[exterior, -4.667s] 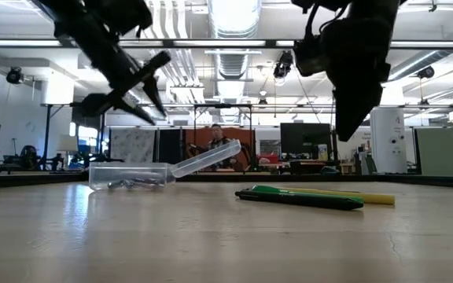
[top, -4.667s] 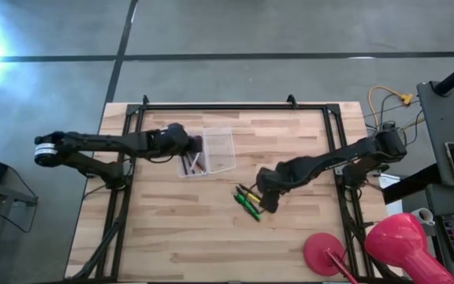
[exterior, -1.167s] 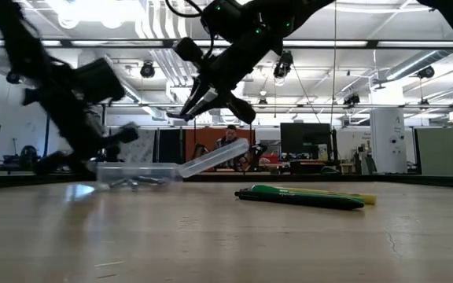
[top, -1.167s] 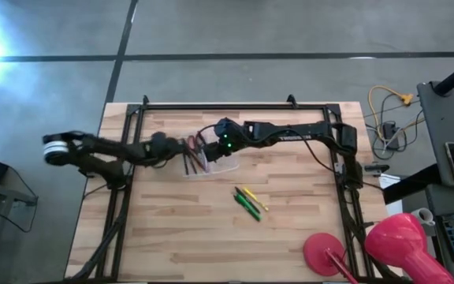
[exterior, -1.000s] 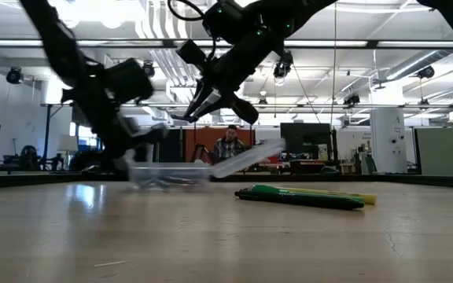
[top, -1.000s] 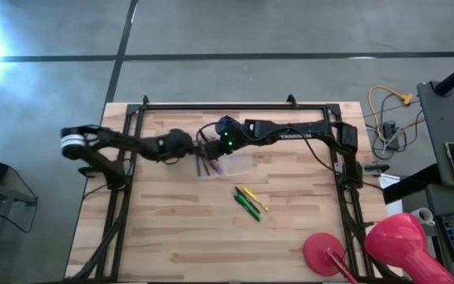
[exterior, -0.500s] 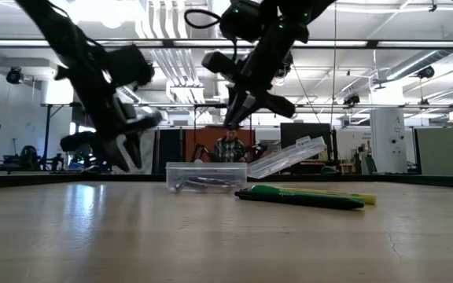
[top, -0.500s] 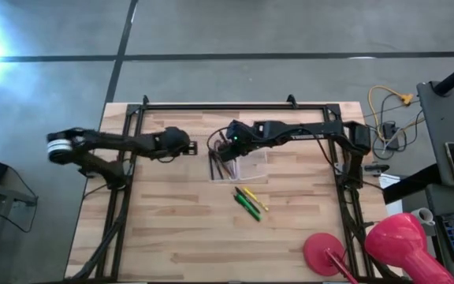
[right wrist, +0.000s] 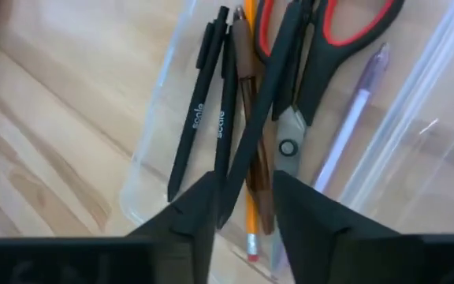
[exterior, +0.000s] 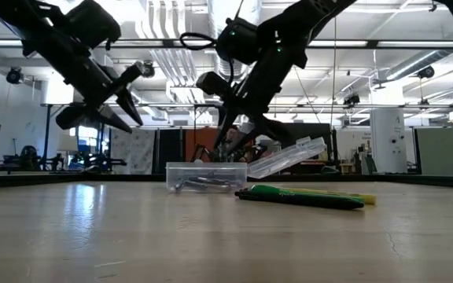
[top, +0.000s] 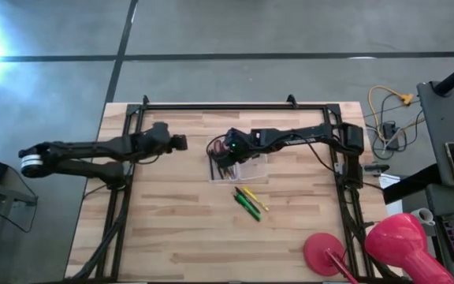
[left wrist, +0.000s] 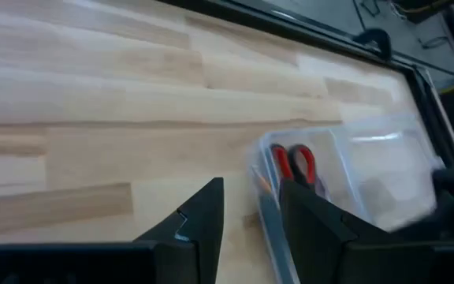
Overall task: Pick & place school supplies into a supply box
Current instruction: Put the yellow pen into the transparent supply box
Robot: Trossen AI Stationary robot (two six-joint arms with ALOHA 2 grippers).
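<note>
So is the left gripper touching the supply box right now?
Apart. The high view shows the left gripper with bare wood between it and the supply box; the low view agrees, the gripper hanging above and to one side of the box.

A small white word, apparently "scale", is printed on each of two slim black plastic pens (right wrist: 189, 118).

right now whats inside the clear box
In the supply box: red-handled scissors, black pens, an orange pencil, a purple pen. The right gripper above hides part of them.
</note>
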